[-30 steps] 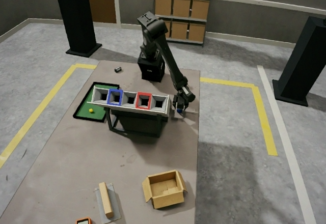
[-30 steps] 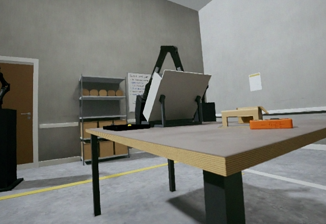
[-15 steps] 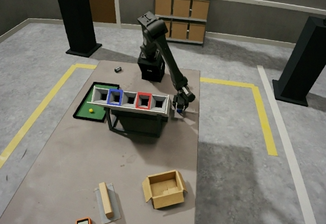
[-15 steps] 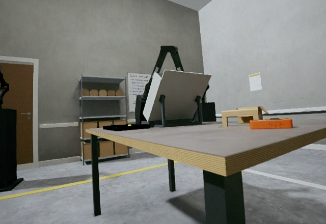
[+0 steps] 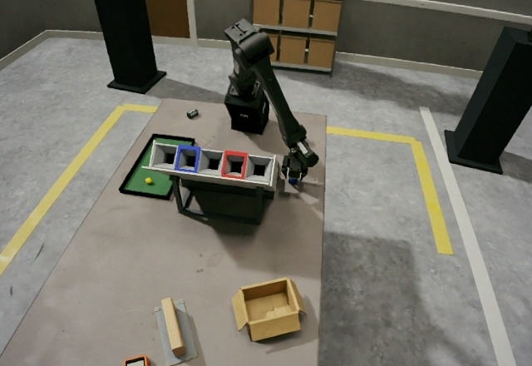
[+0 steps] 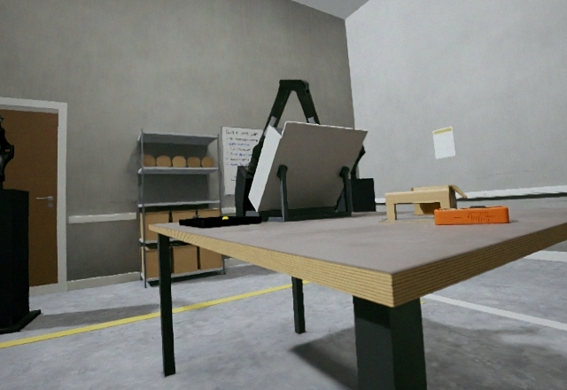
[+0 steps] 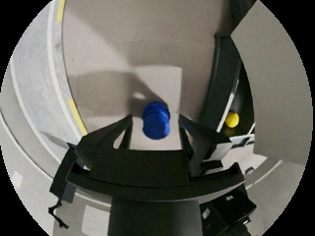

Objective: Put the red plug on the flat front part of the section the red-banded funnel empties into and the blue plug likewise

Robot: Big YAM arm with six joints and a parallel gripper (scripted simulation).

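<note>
Shows a black robot arm (image 5: 278, 97) (image 6: 293, 85) reaching down to a grey-brown table (image 5: 214, 259) (image 6: 320, 241) (image 7: 148, 36), at one end of a tilted board (image 6: 315, 166) on a dark stand (image 5: 219, 216) (image 6: 283, 193). Has the gripper (image 5: 293, 178) (image 7: 156, 118) low over the tabletop with fingers spread, pinching nothing. Between the fingertips in the wrist view, with a gap on either side, a blue plug (image 5: 293, 180) (image 7: 157, 120); just beyond the end of the funnel row in the top view. Along the top of the board, five square funnels in a line: one with a blue band (image 5: 187, 170), one with a red band (image 5: 234, 176), a plain one between, and a plain one at each end. Partly under the row, a black-rimmed green tray (image 5: 136, 163) (image 6: 220, 222), holding a yellow marble (image 5: 148, 180) (image 6: 225, 217) (image 7: 231, 119). Near the arm's base, a small dark cylinder (image 5: 192, 113) lying on its side. Well apart from the stand, an open cardboard box (image 5: 274, 329), a wooden-handled trowel (image 5: 173, 325) (image 6: 417, 197) and an orange device (image 5: 146, 360) (image 6: 471, 215).
</note>
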